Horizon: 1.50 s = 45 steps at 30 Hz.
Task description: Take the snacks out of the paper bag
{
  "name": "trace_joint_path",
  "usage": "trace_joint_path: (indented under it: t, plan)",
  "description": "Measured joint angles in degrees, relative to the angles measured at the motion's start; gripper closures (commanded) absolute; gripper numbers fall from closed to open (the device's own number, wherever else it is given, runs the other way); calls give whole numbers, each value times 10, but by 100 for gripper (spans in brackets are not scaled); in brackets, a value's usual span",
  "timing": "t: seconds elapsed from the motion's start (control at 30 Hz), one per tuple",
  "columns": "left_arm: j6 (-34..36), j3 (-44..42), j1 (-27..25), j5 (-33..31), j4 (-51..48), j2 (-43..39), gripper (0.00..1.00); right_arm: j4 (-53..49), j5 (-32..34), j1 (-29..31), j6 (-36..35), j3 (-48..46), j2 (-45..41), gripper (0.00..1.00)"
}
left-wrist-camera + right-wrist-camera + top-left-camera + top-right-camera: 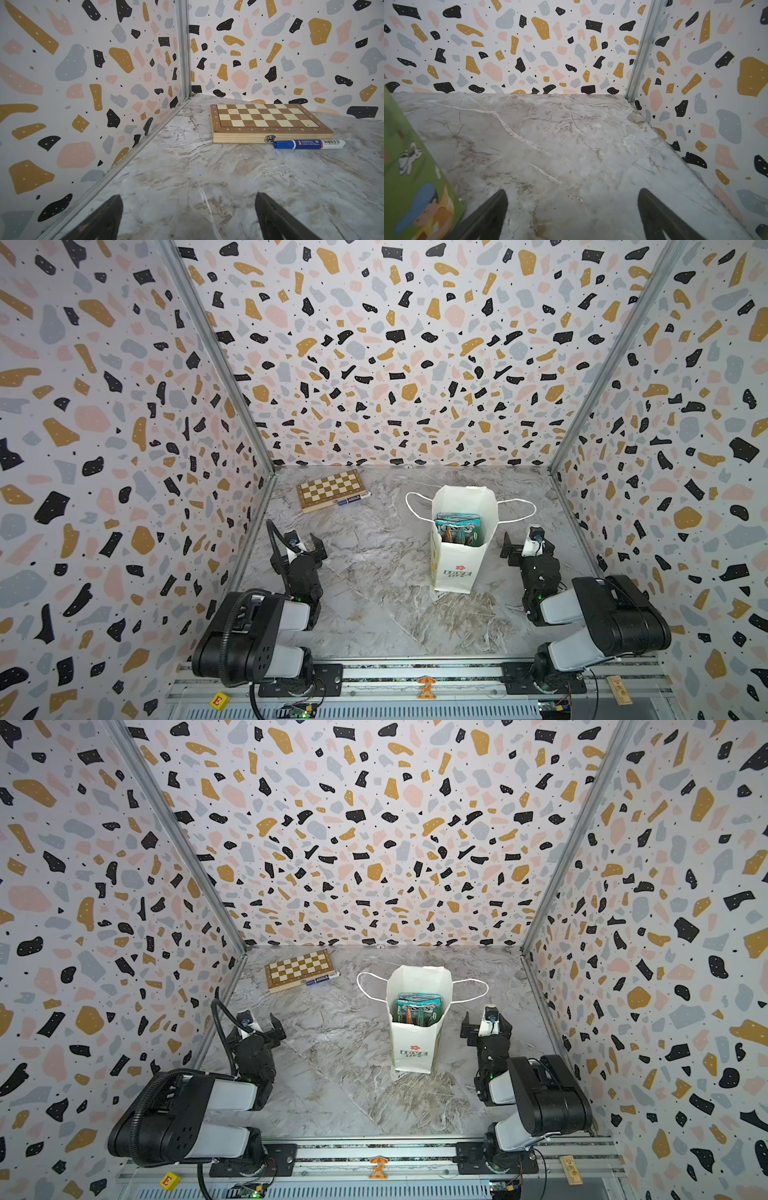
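The paper bag (457, 568) stands upright at 2 o'clock off the tabletop's (374, 614) middle, with the snacks (459, 529) packed inside. Our left fingers (112, 207), at 9 o'clock of it, and right fingers (496, 207), at 3 o'clock, are spread and empty. The packets look light and slick, so we'd pinch a top edge.

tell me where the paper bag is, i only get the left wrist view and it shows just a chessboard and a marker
Observer: The paper bag stands upright, right of centre on the table.
Operator: anything out of it yet
Observer: No packets lie on the table; the snacks show inside its open top.
Operator: right gripper state
Observer: The right gripper is open with nothing between its jaws, beside the bag.
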Motion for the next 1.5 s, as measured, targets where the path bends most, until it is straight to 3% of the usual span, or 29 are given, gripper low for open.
trace_joint_path:
  t: [0.97,1.1,1.3,1.4,1.5]
  plan:
    - [-3,0,-3,-15,-14,-10,0,0,18,5,1,0,-2,1]
    - [-17,5,-3,-42,-69,-64,0,-5,23,6,1,0,-20,1]
    - [-94,107,-3,-76,-272,-154,0,-118,74,34,0,34,-98,1]
    - [-150,186,-3,-35,-378,-175,0,-214,93,39,32,81,-145,1]
    - [-207,256,-3,64,-452,-177,0,-305,83,40,81,122,-179,1]
